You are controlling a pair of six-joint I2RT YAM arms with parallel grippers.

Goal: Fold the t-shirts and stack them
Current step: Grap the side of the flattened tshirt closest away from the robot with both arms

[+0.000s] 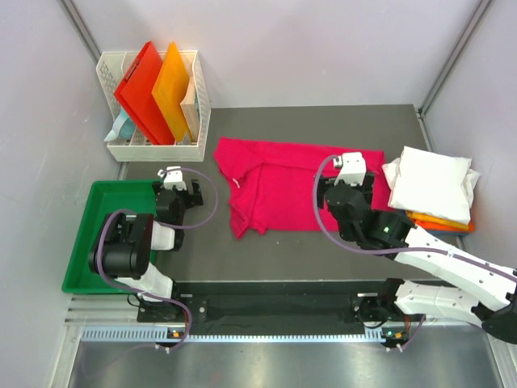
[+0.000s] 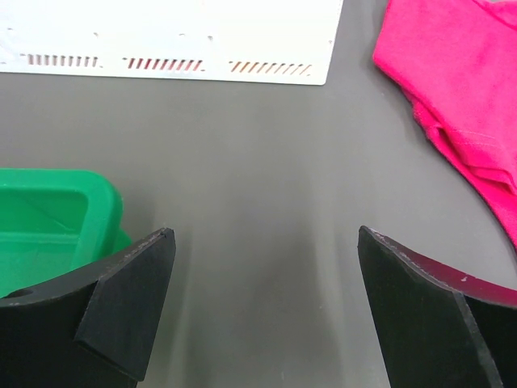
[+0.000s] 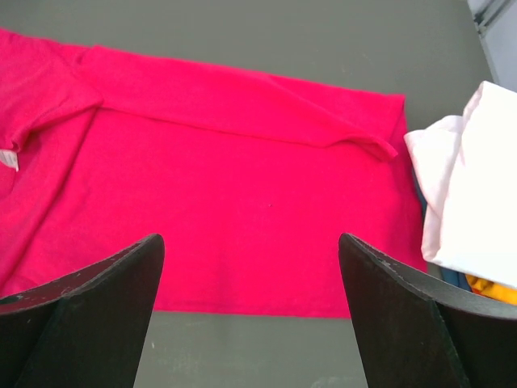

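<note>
Just left of the left gripper (image 2: pixel 265 242), a corner of the green tray (image 2: pixel 97 182); ahead of it, the wall of the white basket (image 2: pixel 161 40). Jaws spread fully, holding nothing, over bare table (image 2: pixel 258 145). To its right and apart from it, the magenta t-shirt (image 1: pixel 283 190), spread with long axis left to right, sleeved end toward this gripper, far edge folded over. Directly under the right gripper (image 3: pixel 250 242), the shirt's right half; jaws wide apart, gripping nothing. Just right of that gripper, a folded white t-shirt (image 3: pixel 472 202) atop an orange one (image 1: pixel 440 220). Only from the top view: red and orange folders (image 1: pixel 153 89) standing in the basket.
</note>
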